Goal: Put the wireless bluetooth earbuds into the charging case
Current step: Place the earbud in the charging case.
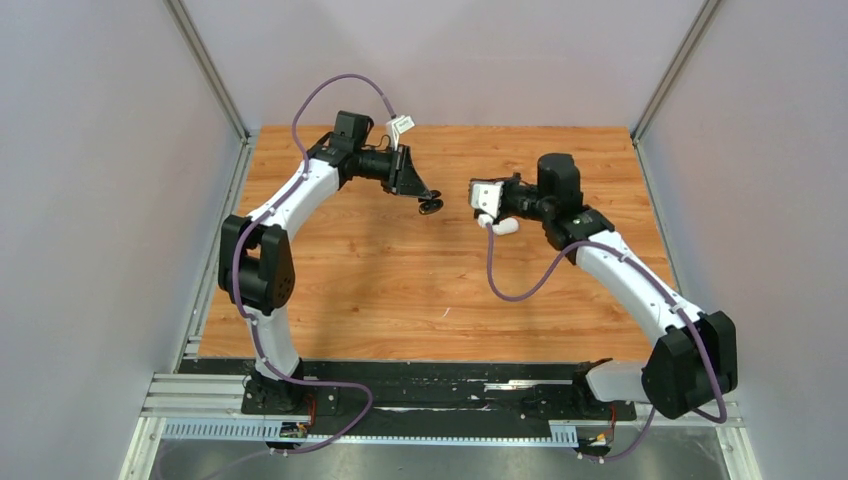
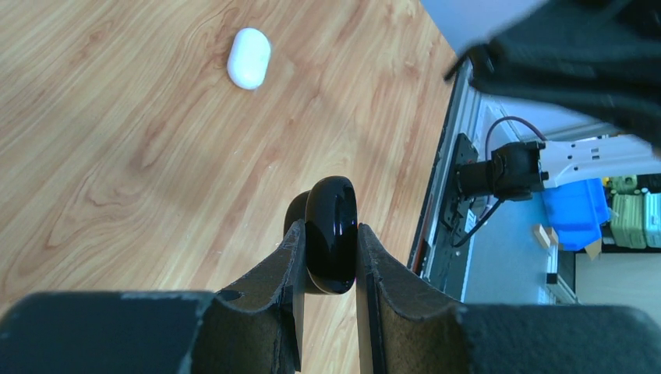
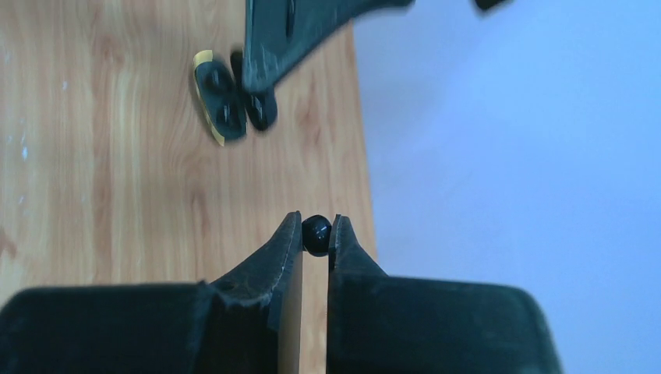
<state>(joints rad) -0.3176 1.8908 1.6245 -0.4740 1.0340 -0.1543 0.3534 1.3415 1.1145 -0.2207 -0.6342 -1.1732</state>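
My left gripper (image 2: 328,231) is shut on the black charging case (image 2: 332,234), holding it on edge above the wooden table. From the top view the case (image 1: 431,206) hangs at the left gripper's (image 1: 424,198) tips. In the right wrist view the same case (image 3: 226,101) stands open, its yellow-rimmed lid swung aside. My right gripper (image 3: 316,224) is shut on a tiny black earbud (image 3: 316,234), pinched at the very fingertips. In the top view the right gripper (image 1: 476,200) faces the left one across a small gap, and the bud is too small to make out there.
A closed white pebble-shaped case (image 2: 249,58) lies on the table, just below the right gripper in the top view (image 1: 503,226). A purple cable (image 1: 520,285) loops from the right arm over the table's middle. Grey walls enclose the table.
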